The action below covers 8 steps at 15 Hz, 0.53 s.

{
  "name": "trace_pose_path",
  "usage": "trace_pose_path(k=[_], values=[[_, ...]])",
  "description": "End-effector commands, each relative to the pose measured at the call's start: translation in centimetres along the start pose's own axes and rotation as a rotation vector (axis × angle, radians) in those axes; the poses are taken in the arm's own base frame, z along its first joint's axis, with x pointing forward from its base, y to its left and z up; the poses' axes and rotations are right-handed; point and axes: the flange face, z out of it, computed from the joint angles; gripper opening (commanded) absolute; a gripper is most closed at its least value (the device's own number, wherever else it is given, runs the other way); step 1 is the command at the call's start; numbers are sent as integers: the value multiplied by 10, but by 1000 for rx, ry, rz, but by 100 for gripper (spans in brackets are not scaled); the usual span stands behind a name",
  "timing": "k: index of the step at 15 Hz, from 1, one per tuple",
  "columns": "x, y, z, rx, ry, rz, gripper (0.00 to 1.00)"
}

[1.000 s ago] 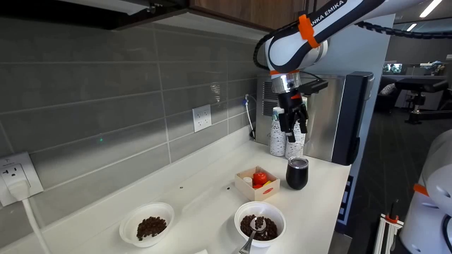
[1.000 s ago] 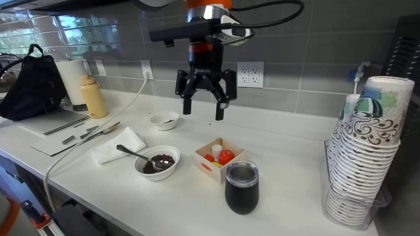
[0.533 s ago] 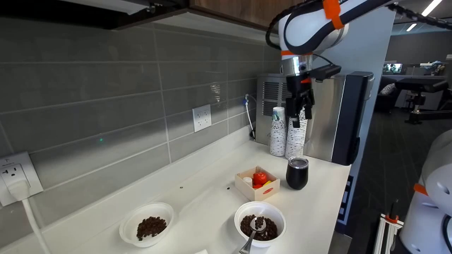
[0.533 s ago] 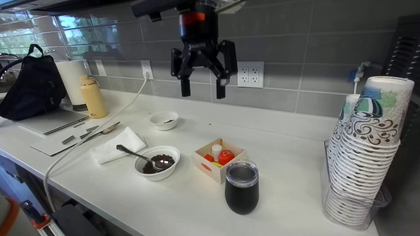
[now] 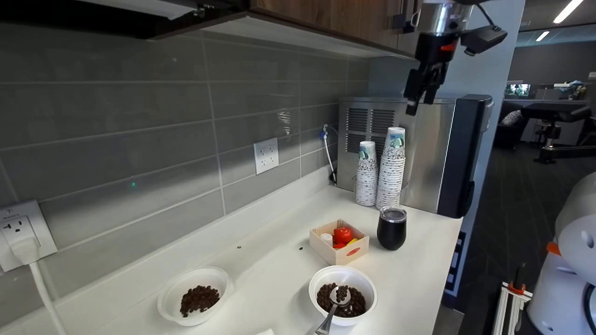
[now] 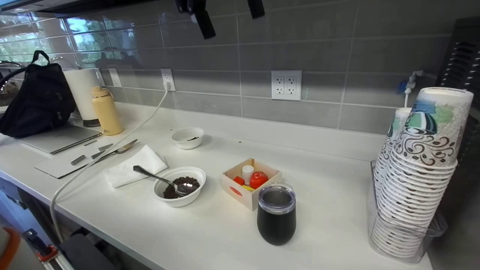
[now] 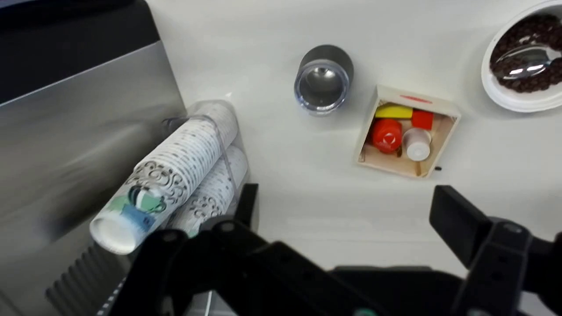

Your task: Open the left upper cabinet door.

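The jaws of the gripper (image 7: 347, 199) stand wide apart with nothing between them, pointing down at the white counter (image 7: 285, 175). What strikes me is the height: it sits well above where it hangs a second ago, so that in an exterior view little more than the fingertips (image 6: 205, 28) dips in from the top. The stacked paper cups (image 5: 391, 177), partly blocked a moment earlier, now show fully below it, while the black tumbler (image 5: 391, 230) and the wooden box (image 5: 321, 249) sit unmoved. Higher up is the upper cabinet door (image 5: 326, 14), the nearer wooden one, which I take for the left; it looks shut, and what may be its handle (image 5: 399, 21) shows dark near the far edge. So the climb reads to me as the approach: no finger touches the door yet, and I expect the gripper has to turn toward it before it can pull
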Motion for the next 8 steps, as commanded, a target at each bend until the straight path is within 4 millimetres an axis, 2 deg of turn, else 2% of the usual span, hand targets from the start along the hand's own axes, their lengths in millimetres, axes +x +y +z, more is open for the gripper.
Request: trace_pose_path(k=[1, 5, 8], values=[[-12, 14, -63, -65, 188, 19, 100], [-4, 30, -123, -113, 423, 55, 100], [5, 44, -160, -153, 599, 95, 100]])
